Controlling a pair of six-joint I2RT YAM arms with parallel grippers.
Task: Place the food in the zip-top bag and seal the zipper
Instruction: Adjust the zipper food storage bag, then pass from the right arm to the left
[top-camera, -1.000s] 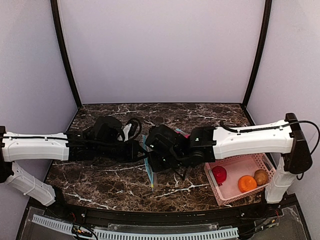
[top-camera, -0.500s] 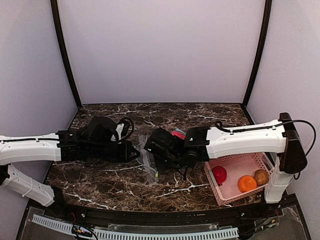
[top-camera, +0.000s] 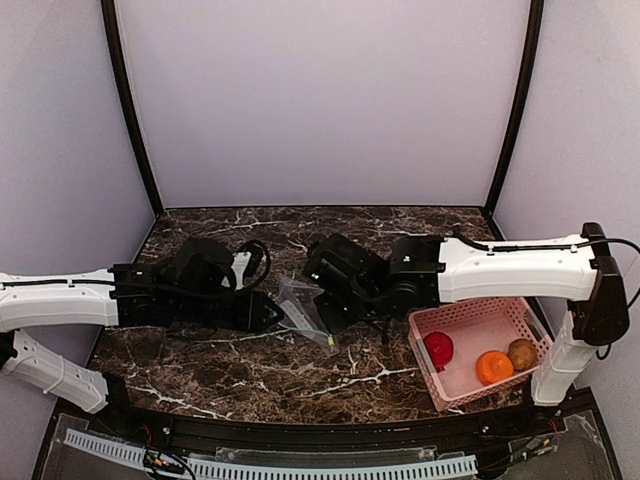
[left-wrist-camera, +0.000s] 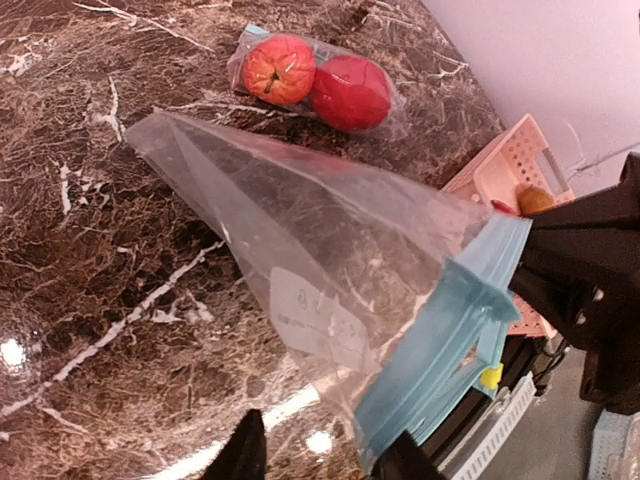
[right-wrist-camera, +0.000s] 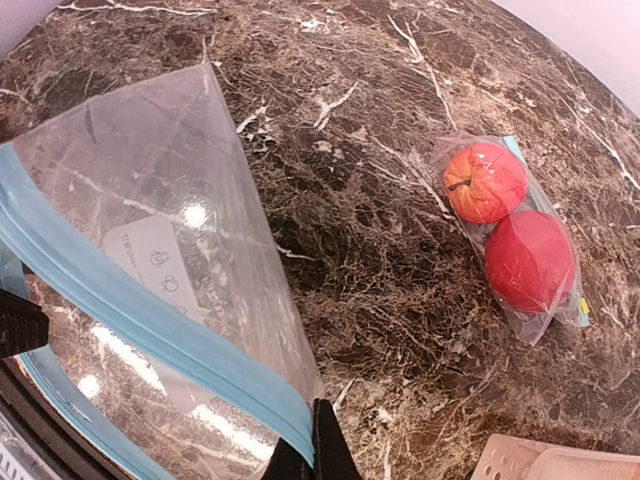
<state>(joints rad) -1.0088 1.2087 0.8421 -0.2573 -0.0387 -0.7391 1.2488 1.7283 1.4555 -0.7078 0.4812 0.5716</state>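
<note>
So basically nothing has gone in yet. The big clear zip-top bag (left-wrist-camera: 330, 250) is hanging empty between the two arms, roughly mid-bench and a bit left of the pink plastic basket (top-camera: 470, 319), with its blue zipper strip (right-wrist-camera: 150, 310) stretched from one tool to the other. The right tool (right-wrist-camera: 308, 445) has its fingers pressed together on one end of that strip, so that's a proper pinch. The left tool (top-camera: 268, 312) is at the other end, but its own camera shows the two fingers with a gap and the blue edge running down beside one of them, so honestly it can't be told whether it's clamped or just resting there. The mouth looks parted, since the right wrist view shows two blue lips running apart. The food is over in the basket: a glossy red round fruit (top-camera: 438, 349), an orange round fruit (top-camera: 494, 367) and a brownish round fruit (top-camera: 521, 353) next to it. There's also a small clear pouch with an orange-red apple and a red ball inside (right-wrist-camera: 512, 232), lying flat on the dark marble-look bench (top-camera: 200, 370) beyond the big bag; no idea if that one counts as done. Going by this, the job is at the hold-the-bag-open stage. Picking each fruit, dropping it in and running the zipper closed are all left to do.
</note>
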